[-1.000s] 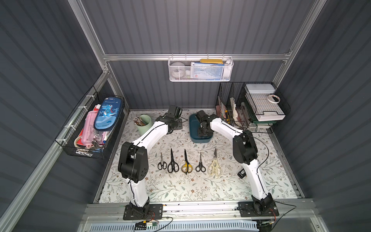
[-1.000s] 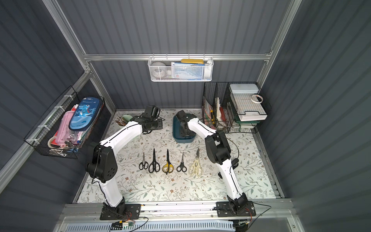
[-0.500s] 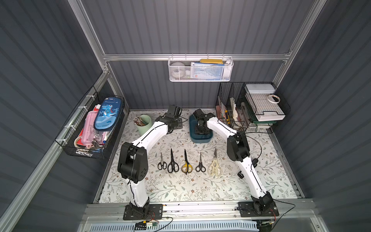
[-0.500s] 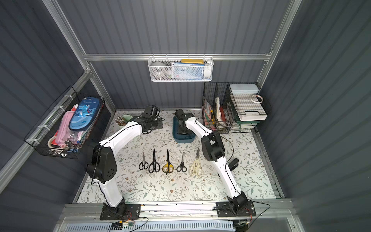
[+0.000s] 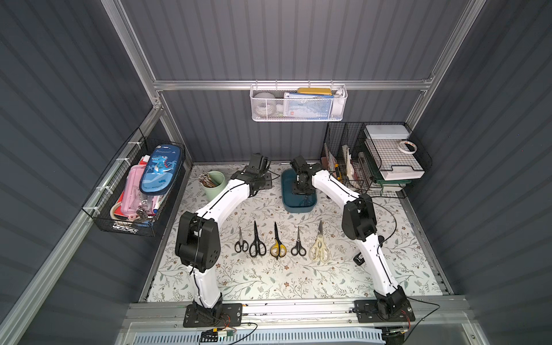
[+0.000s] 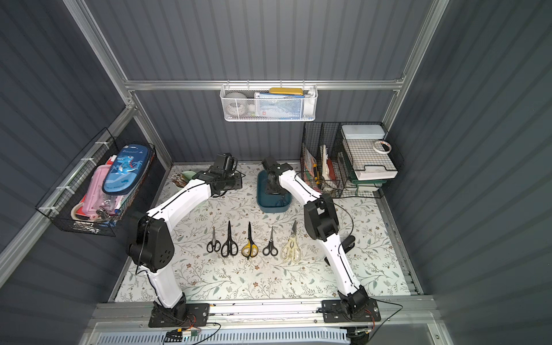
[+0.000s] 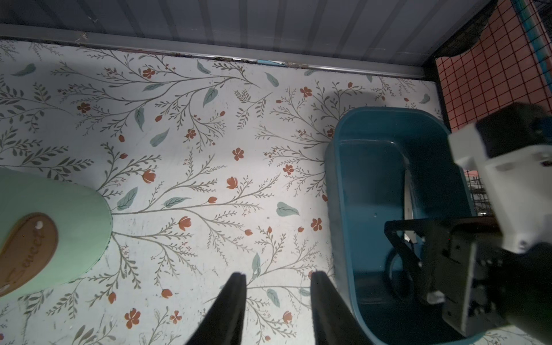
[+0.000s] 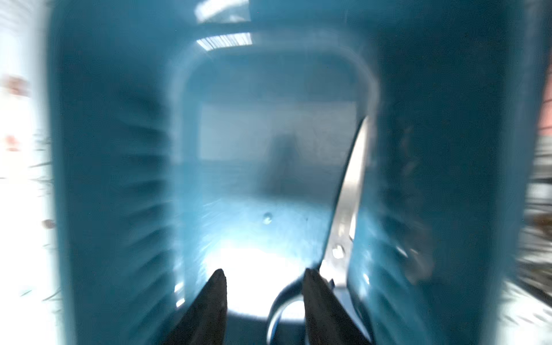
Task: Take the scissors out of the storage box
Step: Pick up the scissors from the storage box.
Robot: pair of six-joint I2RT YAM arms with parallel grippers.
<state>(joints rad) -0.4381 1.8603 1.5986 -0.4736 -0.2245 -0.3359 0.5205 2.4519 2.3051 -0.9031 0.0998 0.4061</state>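
Two black fingertips (image 8: pixel 312 286) of the right jaws stand parted inside the storage box (image 8: pixel 104 179), with nothing clamped between them. One tip sits right at the neck of the scissors (image 8: pixel 346 194) lying in there. Only the edge of a bluish handle ring shows in the gap. This wrist view is smeared, so I cannot tell whether there is contact.

The pair lies flat on the box floor, hard against one long wall, with its steel blades closed and pointing away from the jaws. I'd expect it to be light and stiff, and slick along the polished blades. The thicker plastic near the pivot looks like the best place to grip. Taking one ring alone could let the blades swing open. The wall leaves little room for the outer finger, so the pair may need nudging toward the middle first.

Beside the box, the left jaws hang open and empty over the table (image 7: pixel 194 179).

Further out, in a top view, five pairs lie in a row on the table: small black (image 5: pixel 241 243), larger black (image 5: pixel 257 243), yellow-and-black (image 5: pixel 277 248), small black (image 5: pixel 298 246) and cream shears (image 5: pixel 319 251).
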